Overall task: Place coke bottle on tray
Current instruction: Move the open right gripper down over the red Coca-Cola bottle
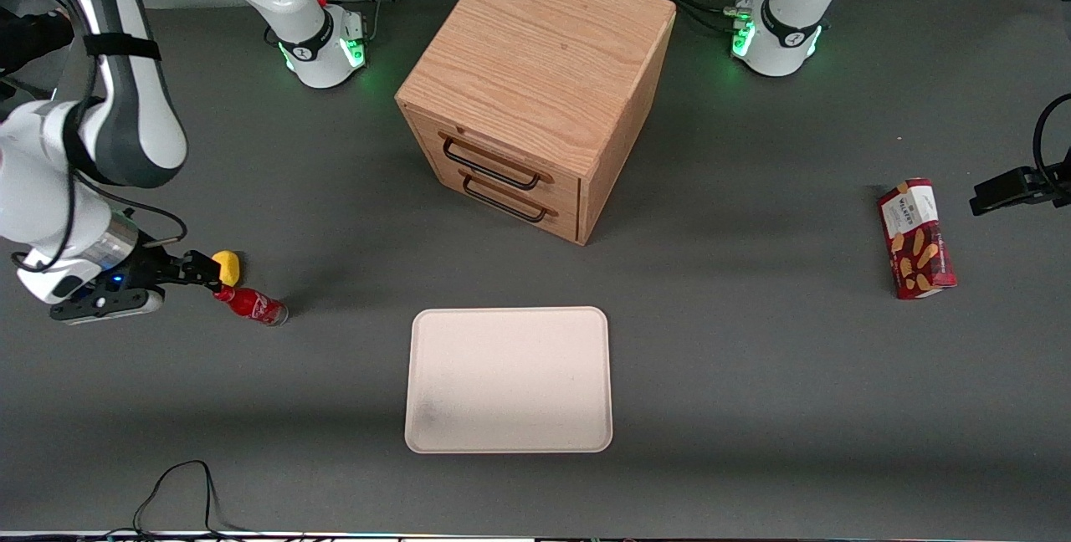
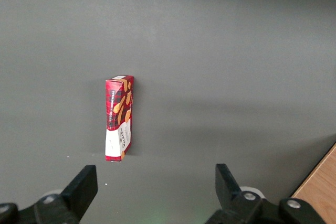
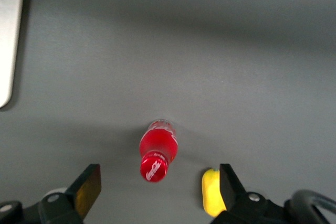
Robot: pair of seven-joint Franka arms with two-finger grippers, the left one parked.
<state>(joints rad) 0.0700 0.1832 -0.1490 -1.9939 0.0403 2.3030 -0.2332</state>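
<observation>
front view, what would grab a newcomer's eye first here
The big wooden drawer cabinet in the middle of the table, with the pale tray nearer the camera. Toward the working arm's end, the gripper, fingers open, hovers at the cap of the small red coke bottle, beside a yellow object.

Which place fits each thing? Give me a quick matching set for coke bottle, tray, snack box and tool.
1 coke bottle
2 tray
3 snack box
4 tool

A toward the parked arm's end of the table
B open, over the bottle's cap
C in front of the drawer cabinet, bare
D on the table beside a yellow object

Pairs: 1-D, 2-C, 3-A, 4-B
</observation>
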